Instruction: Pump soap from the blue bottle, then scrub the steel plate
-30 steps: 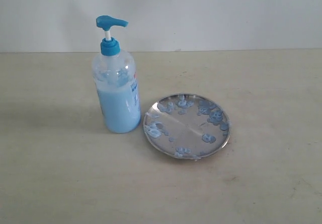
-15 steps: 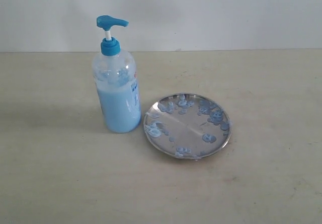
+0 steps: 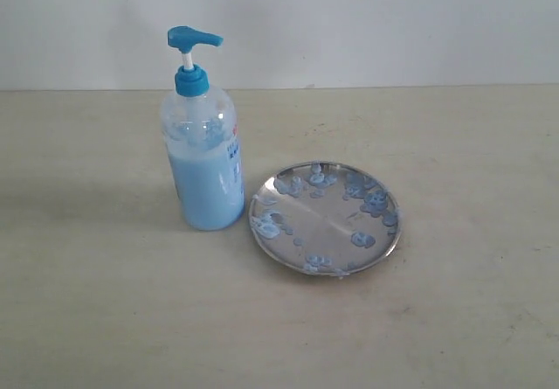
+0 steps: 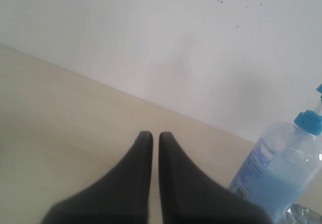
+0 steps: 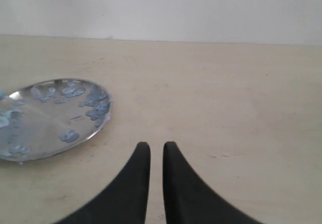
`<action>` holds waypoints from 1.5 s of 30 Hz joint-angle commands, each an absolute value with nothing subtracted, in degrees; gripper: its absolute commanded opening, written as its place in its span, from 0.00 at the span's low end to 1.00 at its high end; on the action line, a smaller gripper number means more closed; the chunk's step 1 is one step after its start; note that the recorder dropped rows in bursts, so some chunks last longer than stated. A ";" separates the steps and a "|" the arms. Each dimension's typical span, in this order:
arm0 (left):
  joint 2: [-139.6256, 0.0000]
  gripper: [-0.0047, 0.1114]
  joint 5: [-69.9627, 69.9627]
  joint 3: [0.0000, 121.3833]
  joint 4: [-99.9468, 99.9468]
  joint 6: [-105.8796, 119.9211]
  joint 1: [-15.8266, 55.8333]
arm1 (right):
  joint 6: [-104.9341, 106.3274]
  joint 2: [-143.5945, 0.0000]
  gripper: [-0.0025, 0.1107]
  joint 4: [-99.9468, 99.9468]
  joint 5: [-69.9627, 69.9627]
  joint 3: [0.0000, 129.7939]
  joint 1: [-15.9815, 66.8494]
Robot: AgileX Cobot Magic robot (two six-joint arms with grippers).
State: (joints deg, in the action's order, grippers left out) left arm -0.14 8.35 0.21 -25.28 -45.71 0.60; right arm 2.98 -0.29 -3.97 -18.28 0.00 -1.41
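Clipping blue bottle, steel plate — frame edges

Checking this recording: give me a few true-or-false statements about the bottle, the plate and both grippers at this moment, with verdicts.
1. The blue bottle stands upright beside the steel plate. True.
2. The steel plate is clean. False: blobs of soap dot it.
3. The left gripper clasps the pump head. False: it holds nothing and is apart from the bottle.
4. The right gripper is empty, over the table near the plate. True.
5. No arm shows in the exterior view. True.
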 commanded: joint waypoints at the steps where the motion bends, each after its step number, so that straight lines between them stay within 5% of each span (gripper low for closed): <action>1: 0.00 0.08 7.76 0.00 -24.85 -45.38 0.91 | -1.23 -0.13 0.02 -0.75 -17.73 0.00 -2.93; 30: 0.00 0.08 9.17 0.00 -26.41 -44.82 0.91 | -1.36 0.00 0.02 -2.32 -17.84 0.00 -2.93; 37: 0.00 0.08 -18.67 0.00 -23.08 -15.81 0.91 | -1.36 0.00 0.02 -2.32 -17.84 0.00 -2.93; 41: 0.00 0.08 -20.58 0.00 0.00 18.63 0.91 | -1.36 0.00 0.02 -2.32 -17.83 0.00 -2.82; 45: 0.00 0.08 -19.92 0.00 13.09 18.83 0.91 | -1.36 0.00 0.02 -2.32 -17.83 0.00 -2.82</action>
